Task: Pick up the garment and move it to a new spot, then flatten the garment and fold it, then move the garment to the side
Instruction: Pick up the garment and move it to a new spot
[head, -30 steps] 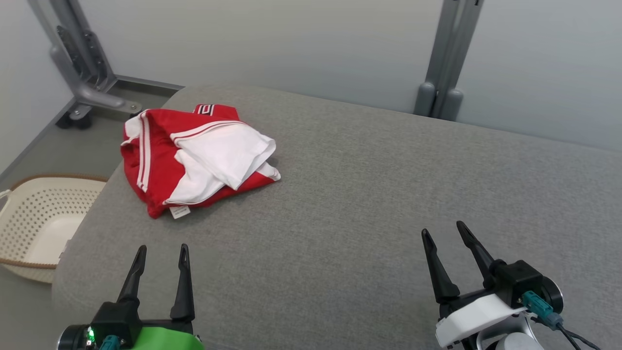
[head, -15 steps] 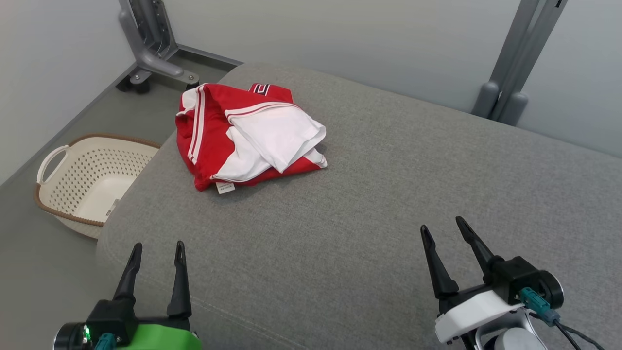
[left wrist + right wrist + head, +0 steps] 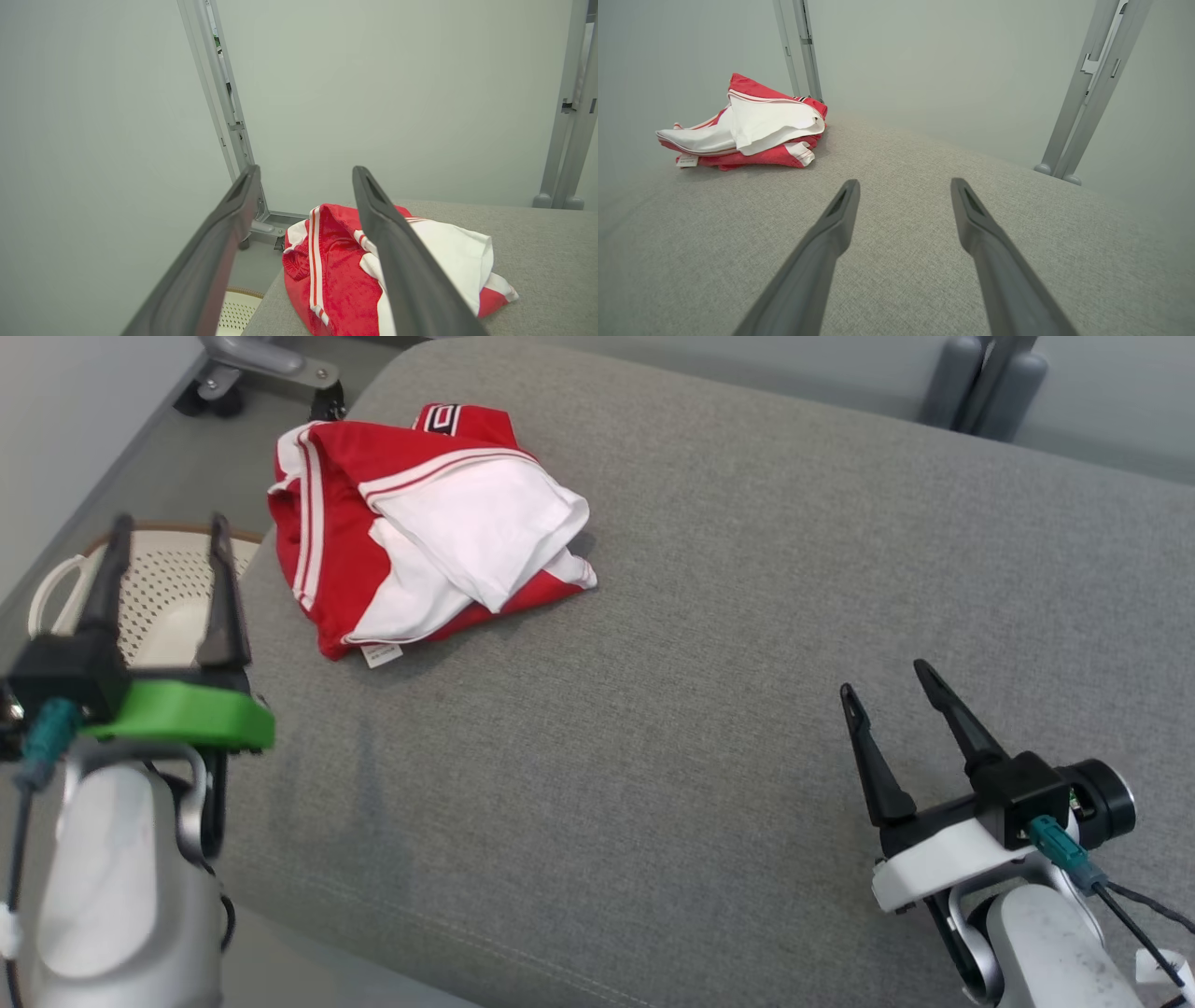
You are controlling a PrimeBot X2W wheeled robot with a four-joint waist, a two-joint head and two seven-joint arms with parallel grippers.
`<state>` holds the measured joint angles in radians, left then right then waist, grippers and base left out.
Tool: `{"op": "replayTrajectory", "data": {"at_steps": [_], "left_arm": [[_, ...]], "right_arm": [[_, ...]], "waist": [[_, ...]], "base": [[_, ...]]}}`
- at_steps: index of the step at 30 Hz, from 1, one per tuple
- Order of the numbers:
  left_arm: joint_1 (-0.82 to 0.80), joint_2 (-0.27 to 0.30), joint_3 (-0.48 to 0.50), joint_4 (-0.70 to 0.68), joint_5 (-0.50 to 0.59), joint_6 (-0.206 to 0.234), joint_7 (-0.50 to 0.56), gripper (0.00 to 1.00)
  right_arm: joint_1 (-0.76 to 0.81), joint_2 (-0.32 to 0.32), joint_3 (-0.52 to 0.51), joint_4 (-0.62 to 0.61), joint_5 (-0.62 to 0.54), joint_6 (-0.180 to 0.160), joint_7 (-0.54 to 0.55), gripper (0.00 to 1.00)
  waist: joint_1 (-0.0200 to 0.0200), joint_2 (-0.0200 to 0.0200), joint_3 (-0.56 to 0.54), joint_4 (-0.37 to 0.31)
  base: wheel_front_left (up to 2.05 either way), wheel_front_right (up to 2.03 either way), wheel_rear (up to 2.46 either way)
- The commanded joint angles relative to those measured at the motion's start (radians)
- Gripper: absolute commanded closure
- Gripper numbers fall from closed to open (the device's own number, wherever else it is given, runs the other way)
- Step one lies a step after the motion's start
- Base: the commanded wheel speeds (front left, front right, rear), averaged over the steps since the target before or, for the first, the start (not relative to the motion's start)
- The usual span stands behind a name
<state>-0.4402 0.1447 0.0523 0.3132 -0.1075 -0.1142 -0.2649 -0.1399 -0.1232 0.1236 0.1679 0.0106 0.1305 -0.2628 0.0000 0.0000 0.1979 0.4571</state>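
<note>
1. Currently the first step is in hand: the pick-up has not begun, and the red and white garment (image 3: 420, 532) lies bunched in a loose heap at the far left corner of the grey cushion (image 3: 672, 709), close to the edge beside a cream basket (image 3: 154, 588) on the floor
2. Left end effector (image 3: 170, 527) hovers near the cushion's left edge, fingers spread wide with nothing between them, short of the garment on its near-left side; its wrist view looks along the fingers at the red fabric
3. Right end effector (image 3: 885, 678) is likewise spread and empty, well apart from the garment, low over bare cushion at the near right
4. Next move, as I judge it: bring the left end effector forward and down onto the heap, close on a raised fold, then lift it toward the open middle of the cushion
5. Layers are stacked, perhaps a shirt folded over itself, though the bundle hides its shape, so a pinch may catch only the top white layer and let the rest drag
</note>
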Motion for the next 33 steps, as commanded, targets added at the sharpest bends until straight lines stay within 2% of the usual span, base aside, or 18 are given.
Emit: {"op": "replayTrajectory", "data": {"at_steps": [1, 3, 8, 13, 18, 22, 25, 27, 33], "left_arm": [[-0.07, 0.018, 0.007, 0.037, -0.008, -0.004, 0.001, 0.0], [-0.144, 0.036, 0.013, 0.112, -0.013, -0.004, 0.002, 0.0], [-0.327, 0.067, 0.004, 0.34, -0.049, -0.008, 0.12, 0.0], [-0.456, 0.088, -0.005, 0.502, -0.099, -0.015, 0.195, 0.0], [-0.535, 0.092, -0.045, 0.627, -0.176, -0.017, 0.258, 0.0], [-0.55, 0.114, -0.093, 0.702, -0.228, -0.017, 0.294, 0.0], [-0.548, 0.11, -0.118, 0.754, -0.249, -0.017, 0.306, 0.0], [-0.549, 0.126, -0.128, 0.77, -0.242, -0.017, 0.263, 1.0], [-0.53, 0.141, -0.131, 0.787, -0.273, -0.017, 0.11, 1.0]], "right_arm": [[-0.025, -0.012, -0.008, -0.01, -0.007, 0.0, -0.003, 0.0], [-0.039, -0.022, -0.013, -0.015, -0.013, 0.0, -0.003, 0.0], [-0.064, -0.048, -0.048, -0.042, -0.027, 0.0, -0.003, 0.0], [-0.08, -0.067, -0.099, -0.07, -0.041, 0.0, -0.003, 0.0], [-0.087, -0.064, -0.139, -0.085, -0.062, 0.0, -0.003, 0.0], [-0.089, -0.061, -0.153, -0.084, -0.071, 0.0, 0.0, 0.0], [-0.09, -0.052, -0.176, -0.08, -0.08, 0.0, 0.001, 0.0], [-0.087, -0.042, -0.19, -0.08, -0.089, -0.001, 0.001, 0.0], [-0.066, -0.006, -0.198, -0.068, -0.093, 0.0, 0.001, 0.0]], "waist": [[0.0, 0.0, 0.111, -0.08], [0.0, 0.0, 0.146, -0.1], [0.0, 0.0, 0.232, -0.138], [0.0, 0.0, 0.312, -0.166], [0.0, 0.0, 0.374, -0.181], [0.0, 0.0, 0.399, -0.192], [0.0, 0.0, 0.401, -0.2], [0.0, 0.0, 0.397, -0.205], [0.0, 0.0, 0.335, -0.212]], "base": [[0.0, 0.0, 0.0], [0.0, 0.0, 0.0], [0.0, 0.0, 0.0], [0.0, 0.0, 0.0], [0.0, 0.0, 0.0], [0.0, 0.0, 0.0], [0.0, 0.0, 0.0], [0.0, 0.0, 0.0], [0.0, 0.0, 0.0]]}}
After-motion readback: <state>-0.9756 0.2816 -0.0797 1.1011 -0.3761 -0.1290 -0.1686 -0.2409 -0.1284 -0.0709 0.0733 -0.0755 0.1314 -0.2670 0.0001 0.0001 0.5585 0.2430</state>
